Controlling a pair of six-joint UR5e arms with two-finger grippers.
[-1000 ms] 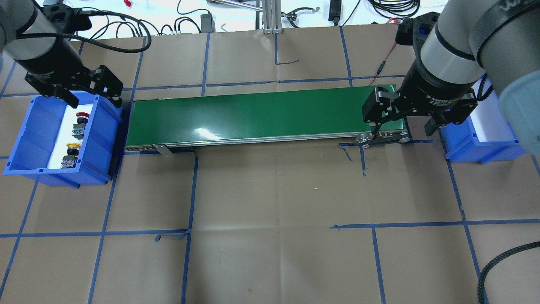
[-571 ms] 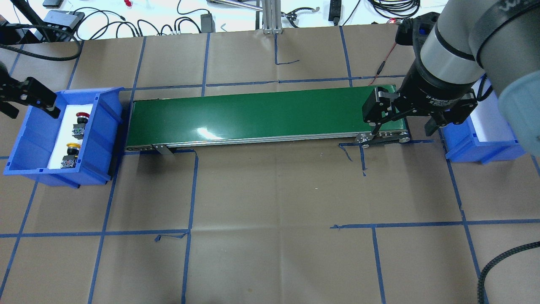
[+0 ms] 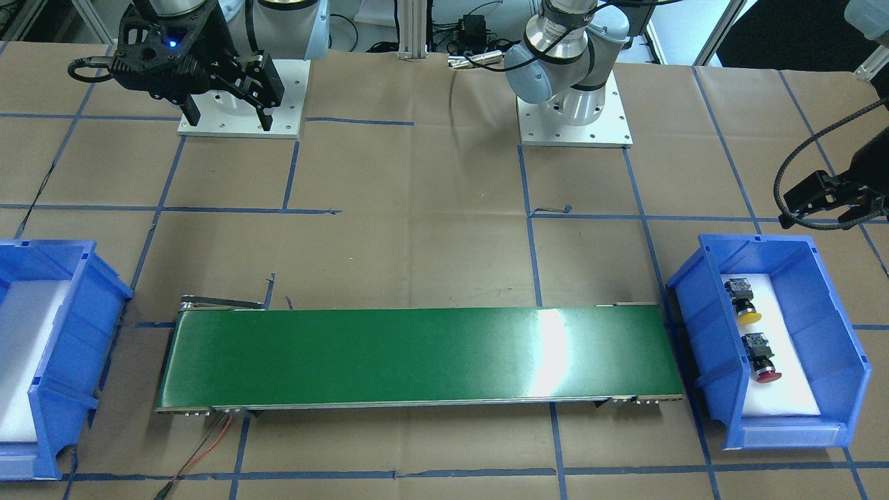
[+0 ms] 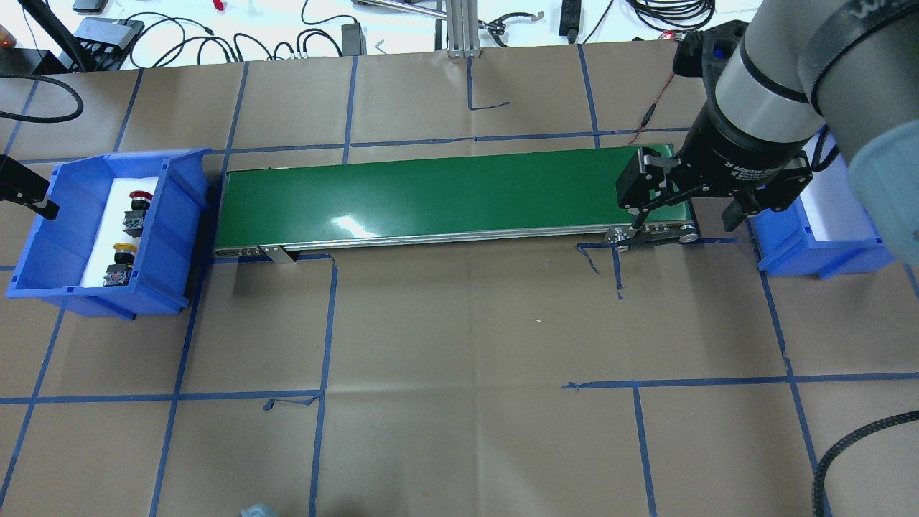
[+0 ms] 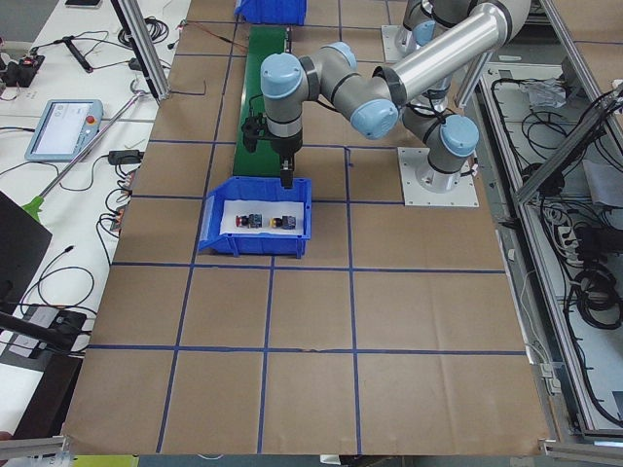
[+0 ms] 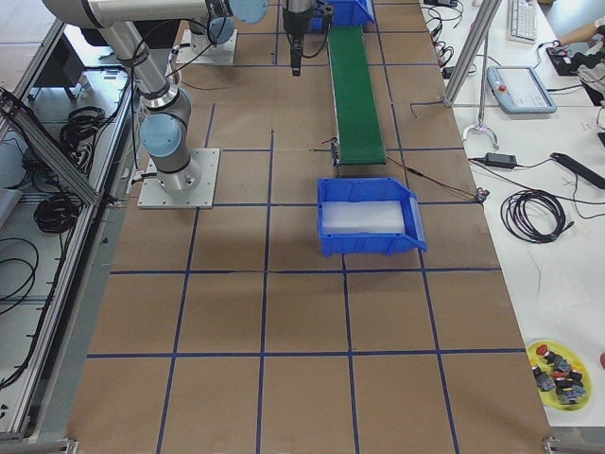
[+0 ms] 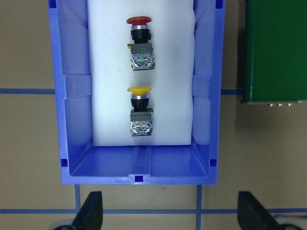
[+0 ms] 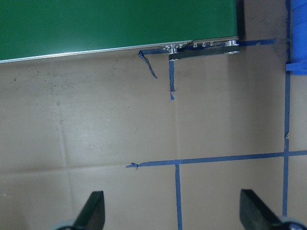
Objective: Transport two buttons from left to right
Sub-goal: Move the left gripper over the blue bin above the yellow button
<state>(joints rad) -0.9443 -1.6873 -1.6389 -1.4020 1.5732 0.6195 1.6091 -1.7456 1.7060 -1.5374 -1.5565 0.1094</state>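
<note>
Each wrist view's lower edge is cropping the left gripper (image 7: 170, 218) and the right gripper (image 8: 172, 218) down to two dark fingertips, and the overhead view's left edge is leaving only one black finger of the left gripper showing. In the overhead view the right arm (image 4: 775, 86) is covering much of the right blue bin (image 4: 811, 248). In the exterior right view the parts on the yellow plate (image 6: 586, 364) are appearing too small to identify, and the top edge is cutting the left blue bin (image 6: 352, 9).
</note>
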